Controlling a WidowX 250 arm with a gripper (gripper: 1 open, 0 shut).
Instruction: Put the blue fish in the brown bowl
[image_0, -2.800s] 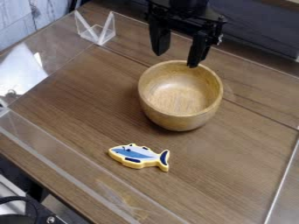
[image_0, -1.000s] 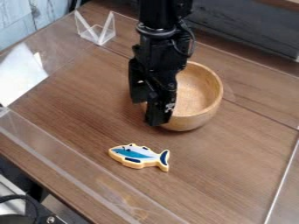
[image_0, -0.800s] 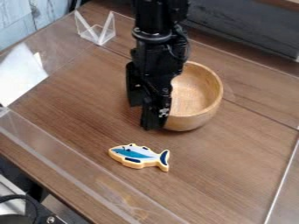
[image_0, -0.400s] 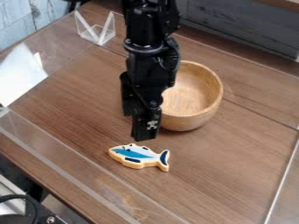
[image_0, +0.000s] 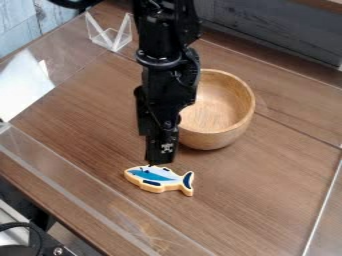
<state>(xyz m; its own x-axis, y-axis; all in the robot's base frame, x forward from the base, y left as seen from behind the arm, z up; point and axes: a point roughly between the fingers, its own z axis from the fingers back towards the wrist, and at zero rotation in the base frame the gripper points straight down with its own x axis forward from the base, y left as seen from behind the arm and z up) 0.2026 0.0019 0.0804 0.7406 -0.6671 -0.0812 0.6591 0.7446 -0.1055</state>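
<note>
The brown bowl serves as the landmark: it stands on the wood-grain desk, toward the far side. Beyond it and to the left, near the desk's far-left corner, stands a clear plastic stand shaped like a folded sheet. A transparent sheet with a glossy glare covers the desk's left part, well apart from the bowl. Nothing lies between the bowl and the blue fish, which rests flat on the desk in front of the bowl and a little to its left, near but not touching it.

The black arm comes down in front of the bowl's left rim, hiding part of that rim. Its gripper points down, with the jaws spread apart and holding nothing; the tips hang just above the fish's back.

A second ago the gripper hung slightly higher, in front of the bowl's front-left wall; since then it has shifted nearer to the viewer and left, away from the bowl and over the fish. Fish and bowl have kept their places.

The bowl is round, thick-walled, of light-brown wood with visible grain. The fish is small and flat, with a blue back and tail, a white belly and a tan-yellow rim.
</note>
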